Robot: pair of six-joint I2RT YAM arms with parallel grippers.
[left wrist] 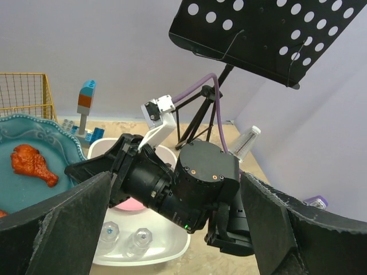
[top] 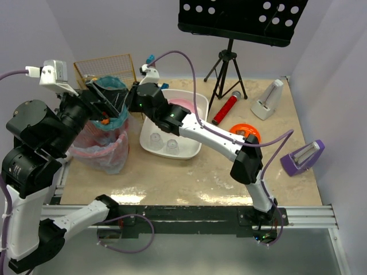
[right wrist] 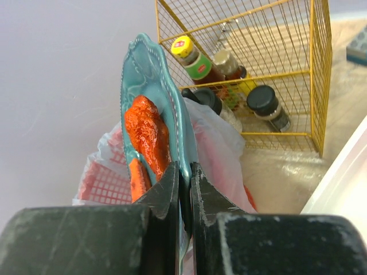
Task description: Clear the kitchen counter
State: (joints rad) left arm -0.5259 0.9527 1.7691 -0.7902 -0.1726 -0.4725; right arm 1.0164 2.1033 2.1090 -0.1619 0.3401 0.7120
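Observation:
The beige kitchen counter (top: pixel 218 172) spans the top view. My right gripper (right wrist: pixel 184 175) is shut on the rim of a teal plate (right wrist: pixel 150 74), which is tilted steeply on edge over a pink and white plastic bag (right wrist: pixel 97 183). An orange drumstick (right wrist: pixel 146 134) and a smaller orange piece (right wrist: pixel 137 177) lie against the plate. In the top view the right gripper (top: pixel 127 98) reaches far left to the plate (top: pixel 114 84) above the bag (top: pixel 106 146). My left gripper (top: pixel 103 103) is open beside the bag's mouth. In its wrist view (left wrist: pixel 176 195) the fingers (left wrist: pixel 74 217) stand wide apart and empty.
A yellow wire basket (top: pixel 106 66) with bottles stands behind the bag. A white tub (top: pixel 192 152) holds a pink bowl and two clear glasses. A red cylinder (top: pixel 226 107), an orange disc (top: pixel 246 129), a white holder (top: pixel 268 100), a purple holder (top: pixel 304 156) and a music stand tripod (top: pixel 226 69) lie to the right.

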